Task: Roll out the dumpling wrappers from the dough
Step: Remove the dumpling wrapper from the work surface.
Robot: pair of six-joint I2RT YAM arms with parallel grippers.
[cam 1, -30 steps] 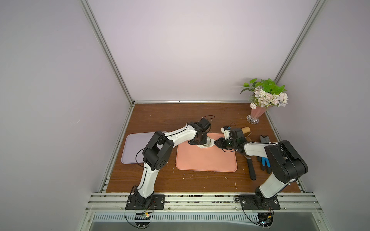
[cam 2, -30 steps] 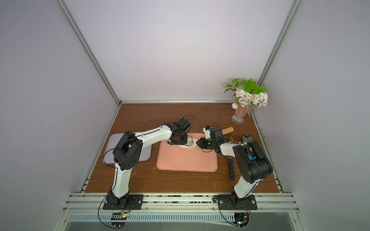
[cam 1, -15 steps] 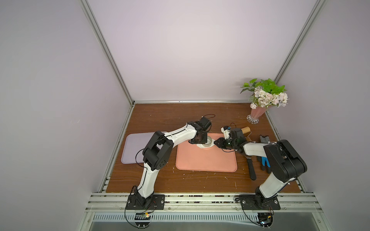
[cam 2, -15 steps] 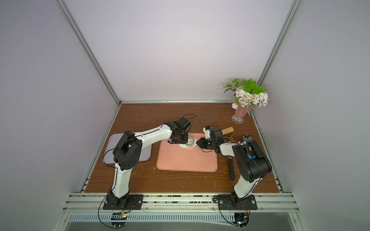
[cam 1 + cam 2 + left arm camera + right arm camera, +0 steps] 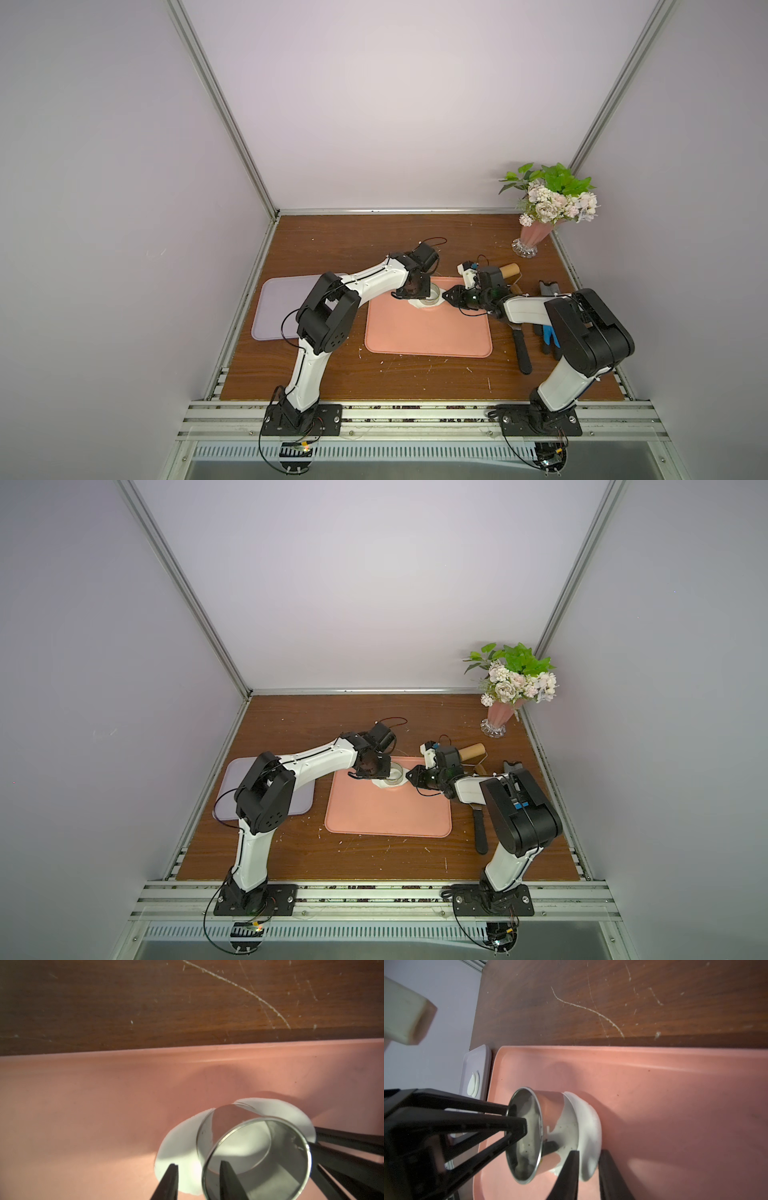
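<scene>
Brown wooden bench, pale walls. My left jaws hold a shiny steel ring; right jaws pinch soft white dough. Only the right wrist view shows round white wrappers.

A robot lab booth staged like a kitchen: plain lilac walls in aluminium framing, left arm and right arm bolted before a wooden counter, flower vase.

Left arm, right arm: white link shells, black joint housings, black base plates. Thin black cables loop at wrists. Left gripper: black tapered fingers.
</scene>
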